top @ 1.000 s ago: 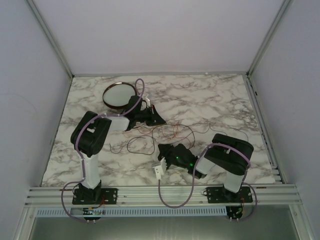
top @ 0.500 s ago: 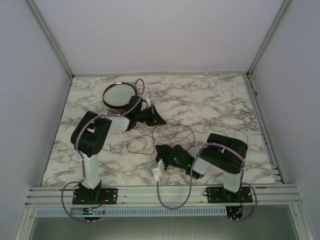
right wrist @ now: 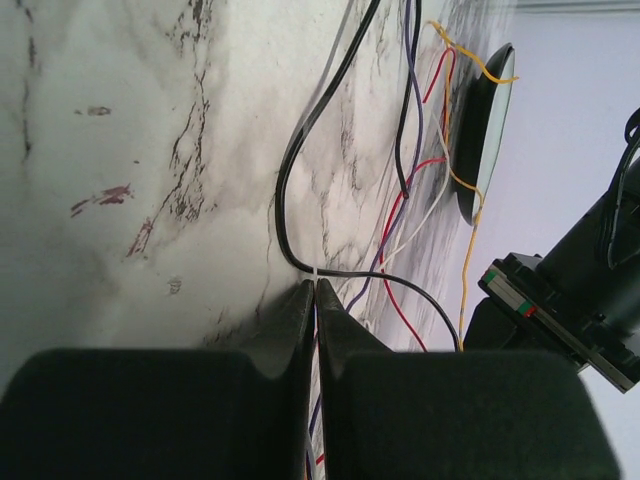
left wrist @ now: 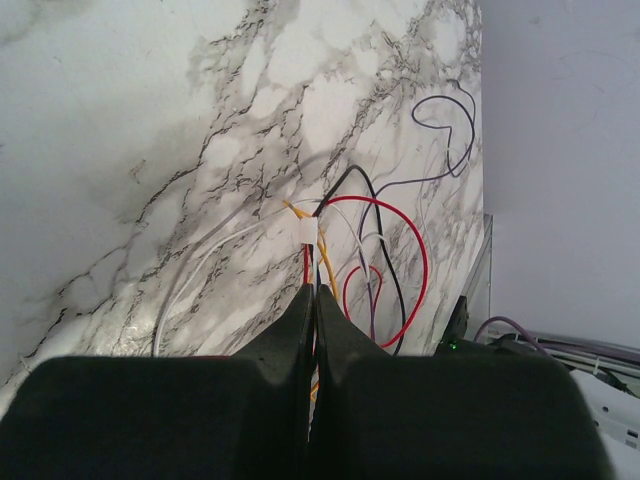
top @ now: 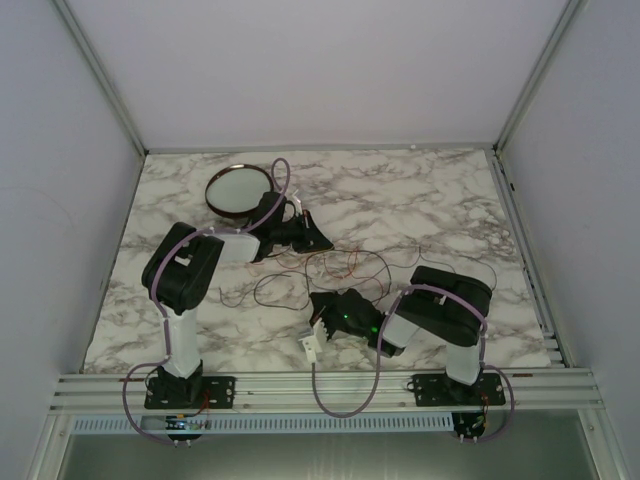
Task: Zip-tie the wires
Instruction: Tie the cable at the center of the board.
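Observation:
The wires [top: 345, 262], thin red, black, yellow, white and purple strands, lie tangled on the marble table between the arms. My left gripper [top: 318, 240] is shut on the bundle of wires [left wrist: 425, 262], just behind a small white zip-tie head [left wrist: 310, 231] that sits on the strands; the left wrist view shows the jaws [left wrist: 313, 290] closed on red and yellow strands. My right gripper [top: 318, 306] is low on the table near the front. The right wrist view shows it [right wrist: 316, 283] shut on a thin white zip-tie strip [right wrist: 316, 273], with a black wire [right wrist: 283, 190] crossing at the tips.
A round dark-rimmed dish [top: 238, 190] stands at the back left behind the left gripper and shows on edge in the right wrist view [right wrist: 487, 130]. A small white block [top: 313, 345] sits on the right gripper, by its lilac cable. Aluminium rails run along the front and right edges.
My right arm has shifted left and a little toward the front, its gripper closing. The left arm has not visibly moved.

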`<control>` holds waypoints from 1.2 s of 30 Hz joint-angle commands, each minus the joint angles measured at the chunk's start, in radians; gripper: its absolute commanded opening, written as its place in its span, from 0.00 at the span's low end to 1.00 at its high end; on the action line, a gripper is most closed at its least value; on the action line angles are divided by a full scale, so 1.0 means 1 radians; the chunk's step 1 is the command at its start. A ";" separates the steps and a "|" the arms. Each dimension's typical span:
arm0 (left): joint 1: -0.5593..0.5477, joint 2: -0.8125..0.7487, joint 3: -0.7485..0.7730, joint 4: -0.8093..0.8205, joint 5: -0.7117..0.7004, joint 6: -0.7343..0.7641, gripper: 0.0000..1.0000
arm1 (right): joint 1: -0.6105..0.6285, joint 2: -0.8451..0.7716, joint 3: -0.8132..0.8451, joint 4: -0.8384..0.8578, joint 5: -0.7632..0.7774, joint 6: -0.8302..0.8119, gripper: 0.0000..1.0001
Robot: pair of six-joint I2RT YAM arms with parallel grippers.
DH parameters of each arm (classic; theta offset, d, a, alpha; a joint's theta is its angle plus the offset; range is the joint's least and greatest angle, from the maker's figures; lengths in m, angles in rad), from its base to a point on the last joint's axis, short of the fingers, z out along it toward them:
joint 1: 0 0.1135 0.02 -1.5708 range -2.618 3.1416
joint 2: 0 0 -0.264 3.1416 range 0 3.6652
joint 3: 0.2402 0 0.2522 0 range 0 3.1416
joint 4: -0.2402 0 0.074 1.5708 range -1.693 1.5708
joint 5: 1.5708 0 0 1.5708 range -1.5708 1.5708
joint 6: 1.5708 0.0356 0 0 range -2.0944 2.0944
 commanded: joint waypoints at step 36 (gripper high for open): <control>-0.005 -0.203 -0.214 0.333 0.005 0.090 0.00 | -0.181 -0.352 -0.045 -0.016 -0.245 1.056 0.00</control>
